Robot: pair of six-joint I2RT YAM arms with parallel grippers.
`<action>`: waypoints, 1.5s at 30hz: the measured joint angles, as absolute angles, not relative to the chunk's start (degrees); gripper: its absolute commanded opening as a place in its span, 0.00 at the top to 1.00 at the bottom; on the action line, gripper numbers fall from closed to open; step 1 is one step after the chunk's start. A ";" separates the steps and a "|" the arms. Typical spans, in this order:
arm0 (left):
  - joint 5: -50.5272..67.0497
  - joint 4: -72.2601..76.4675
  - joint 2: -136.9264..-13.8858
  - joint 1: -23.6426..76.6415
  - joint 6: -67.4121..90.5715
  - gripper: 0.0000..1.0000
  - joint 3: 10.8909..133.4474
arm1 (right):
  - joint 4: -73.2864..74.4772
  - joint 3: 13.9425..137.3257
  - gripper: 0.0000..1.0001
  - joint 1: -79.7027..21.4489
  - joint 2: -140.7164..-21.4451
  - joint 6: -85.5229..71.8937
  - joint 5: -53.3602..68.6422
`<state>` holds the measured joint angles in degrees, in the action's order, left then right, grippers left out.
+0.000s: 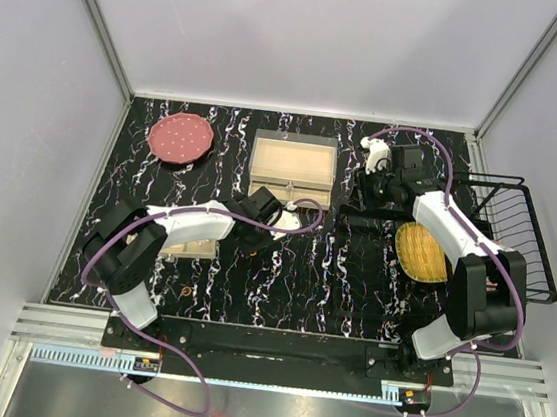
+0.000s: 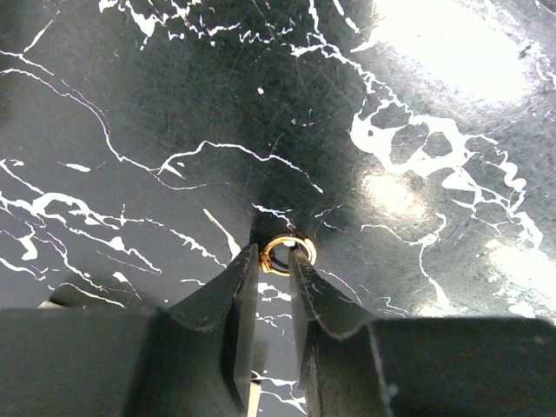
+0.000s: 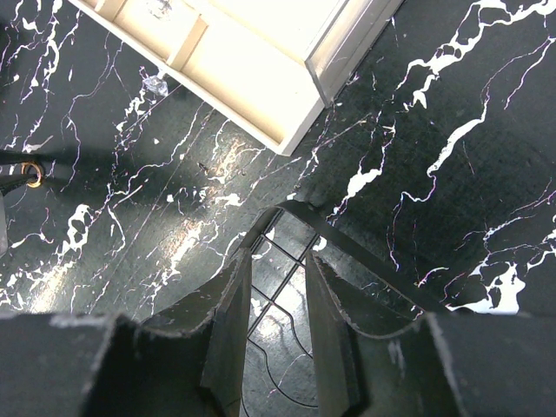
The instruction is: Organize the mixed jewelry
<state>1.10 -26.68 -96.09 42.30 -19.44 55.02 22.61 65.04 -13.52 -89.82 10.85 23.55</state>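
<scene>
A small orange-gold ring point(image 2: 287, 255) lies on the black marbled tabletop, right at the tips of my left gripper point(image 2: 274, 261). Both fingers are at it, the jaws narrow and still closing on its sides. The same ring point(image 3: 32, 175) shows at the far left of the right wrist view. From above, my left gripper point(image 1: 287, 222) is just below the beige tray point(image 1: 296, 142). Another tiny orange ring point(image 1: 187, 291) lies on the table near the left arm's base. My right gripper point(image 3: 278, 269) stands open, nothing between its fingers, hovering over a black wire frame point(image 3: 365, 252).
A pink plate point(image 1: 181, 139) sits at the back left and a yellow round mat point(image 1: 420, 252) at the right. A black wire basket point(image 1: 522, 236) stands by the right edge. A small beige box point(image 1: 194, 248) lies under the left arm. A tiny clear piece point(image 3: 156, 84) sits at the middle of the tray's front edge.
</scene>
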 measured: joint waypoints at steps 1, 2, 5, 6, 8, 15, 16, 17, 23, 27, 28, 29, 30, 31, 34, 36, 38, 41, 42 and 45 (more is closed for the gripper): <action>1.21 -26.72 -96.12 42.30 -19.44 0.78 55.02 | 22.61 65.04 0.62 -13.50 -89.82 10.83 23.55; 1.32 -26.74 -96.12 42.30 -19.46 0.80 55.02 | 22.61 65.04 0.62 -13.50 -89.82 10.85 23.55; 1.61 -26.83 -96.16 42.33 -19.49 0.85 55.02 | 22.61 65.04 0.62 -13.50 -89.82 10.81 23.57; 1.69 -26.85 -96.18 42.35 -19.49 0.87 55.02 | 22.61 65.04 0.62 -13.50 -89.82 10.79 23.57; 2.02 -26.92 -96.23 42.35 -19.49 0.93 55.02 | 22.61 65.04 0.62 -13.50 -89.82 10.72 23.59; 2.59 -26.98 -96.23 42.41 -19.51 1.00 55.05 | 22.61 65.04 0.62 -13.45 -89.82 10.68 23.59; 2.59 -26.98 -96.23 42.41 -19.51 1.00 55.05 | 22.61 65.04 0.62 -13.43 -89.82 10.68 23.59; 2.57 -26.98 -96.16 42.41 -19.49 1.00 55.05 | 22.61 65.04 0.63 -13.43 -89.82 10.66 23.62; 3.09 -27.53 -95.70 41.39 -19.51 1.00 55.16 | 22.85 65.21 0.62 -13.43 -89.76 10.31 24.60; 4.34 -30.41 -94.08 37.76 -19.49 1.00 56.18 | 23.40 65.30 0.59 -13.39 -88.27 9.98 27.44; 4.73 -31.14 -93.19 36.67 -19.49 1.00 56.90 | 23.62 65.34 0.58 -13.37 -87.68 10.00 28.36; 5.15 -31.68 -92.07 35.64 -19.49 1.00 57.95 | 24.05 65.58 0.57 -13.32 -86.80 10.00 30.22; 5.43 -31.81 -91.05 34.83 -19.49 1.00 58.87 | 24.40 65.87 0.57 -13.32 -86.17 10.00 31.55; 5.72 -32.14 -89.84 34.04 -19.49 1.00 60.25 | 25.04 66.48 0.57 -13.32 -85.36 9.96 33.47; 6.26 -32.21 -86.78 33.30 -19.38 1.00 64.27 | 25.41 68.12 0.51 -13.34 -83.53 9.02 39.05; 6.61 -31.94 -84.99 33.30 -18.83 1.00 67.70 | 25.10 69.14 0.49 -13.34 -82.76 7.60 43.11; 6.74 -31.42 -83.68 33.30 -17.69 1.00 70.17 | 24.08 69.56 0.48 -13.63 -82.32 5.54 46.04; 6.31 -29.91 -82.76 33.34 -14.68 1.00 73.80 | 22.20 70.04 0.46 -14.72 -82.26 2.11 48.38; 5.96 -29.56 -82.76 33.34 -13.85 1.00 74.56 | 21.93 70.32 0.46 -15.55 -82.30 1.34 48.45; 4.67 -28.75 -82.76 33.34 -10.17 1.00 76.84 | 20.88 72.62 0.46 -19.73 -82.85 -0.43 47.94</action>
<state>4.67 -28.75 -82.76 33.34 -10.17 76.84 20.88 72.62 -19.73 -82.85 -0.43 47.94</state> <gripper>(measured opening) 0.012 0.538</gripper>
